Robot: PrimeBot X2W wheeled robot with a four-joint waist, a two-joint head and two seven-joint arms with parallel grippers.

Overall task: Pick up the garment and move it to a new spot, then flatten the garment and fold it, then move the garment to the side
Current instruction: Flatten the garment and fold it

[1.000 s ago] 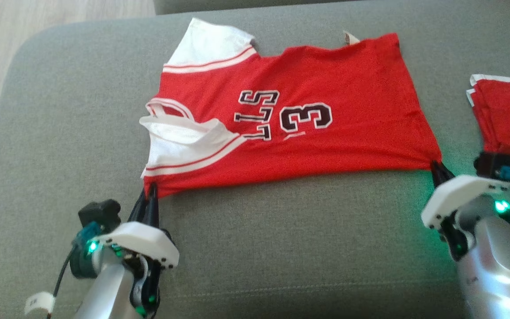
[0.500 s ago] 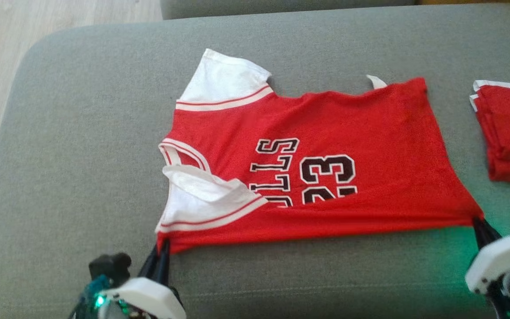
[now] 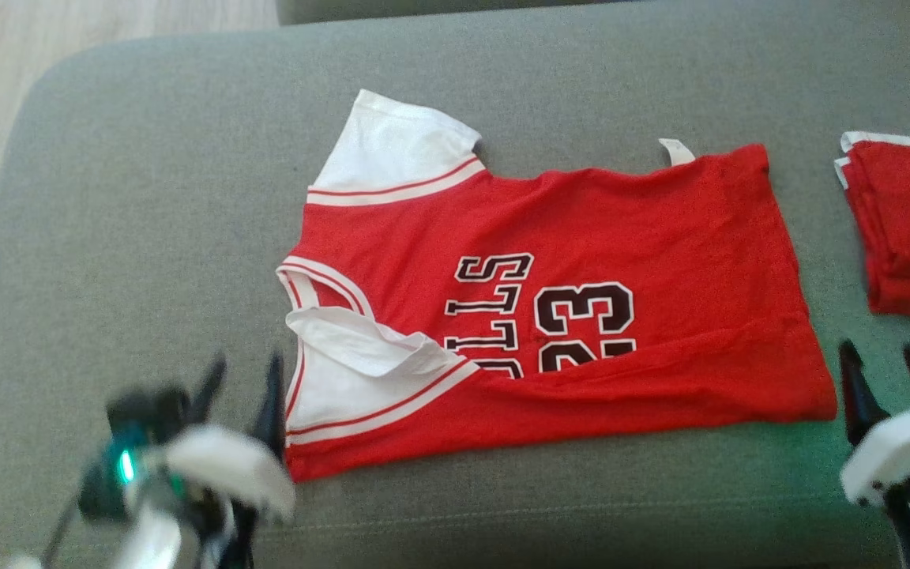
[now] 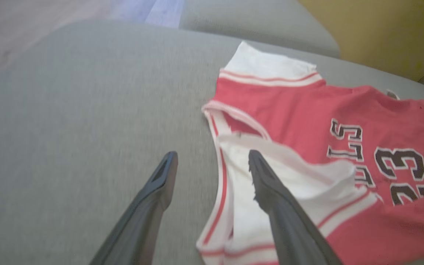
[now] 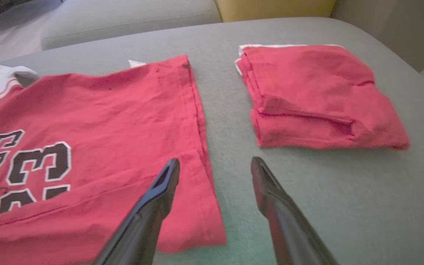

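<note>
Red jersey [image 3: 581, 261] is laid flat on grey cushion [image 3: 147, 197], flanked by left gripper [image 3: 246, 365], spread empty at its white sleeve edge, and right gripper [image 3: 879, 350], spread empty just off its hem corner.

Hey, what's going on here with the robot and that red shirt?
A two-armed robot is folding a red number 23 jersey laid out on a grey sofa cushion. The jersey's near long edge is turned over onto the front, covering part of the lettering. The left gripper and right gripper sit by its two near corners with fingers open, holding nothing. A second red garment, already folded, lies to the robot's right.
</note>
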